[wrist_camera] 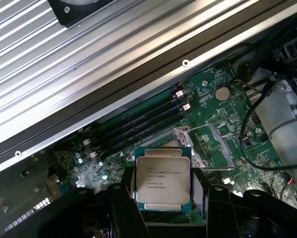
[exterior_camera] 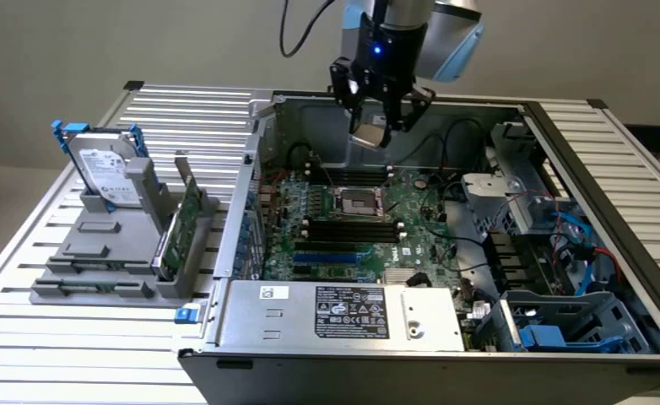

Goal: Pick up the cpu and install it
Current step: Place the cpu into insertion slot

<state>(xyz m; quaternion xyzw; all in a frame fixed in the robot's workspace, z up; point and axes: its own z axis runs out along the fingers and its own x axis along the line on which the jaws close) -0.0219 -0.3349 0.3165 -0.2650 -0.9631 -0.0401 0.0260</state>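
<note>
We see an open desktop computer case (exterior_camera: 420, 375) lying on a slatted aluminium table (exterior_camera: 37, 337), its green motherboard (exterior_camera: 420, 228) facing up. The robot arm's gripper (exterior_camera: 372, 126) hangs above the far part of the case, over the board. Its two black fingers (wrist_camera: 121, 203) pinch the cpu (wrist_camera: 163, 181) by opposite edges, so the jaws are clamped on the chip. The chip is a small flat square with a silvery-grey metal top carrying lines of fine print, and a thin green edge shows around it. It is in the air, clear of the board.

Below it on the motherboard sits the square cpu socket (exterior_camera: 359, 201), its metal frame bare, with rows of black memory slots (exterior_camera: 353, 229) just beside it on the near side. A silver power supply (exterior_camera: 342, 312) with a dark label fills the near corner of the case, and blue cables (exterior_camera: 578, 245) run along the exterior view's right.

Close beside the case, on the exterior view's left, a grey rack (exterior_camera: 94, 253) stands on the table. It holds an upright hard drive (exterior_camera: 105, 173) with a white label and blue bracket, and a long green circuit card (exterior_camera: 184, 228) standing on edge near the case wall.
</note>
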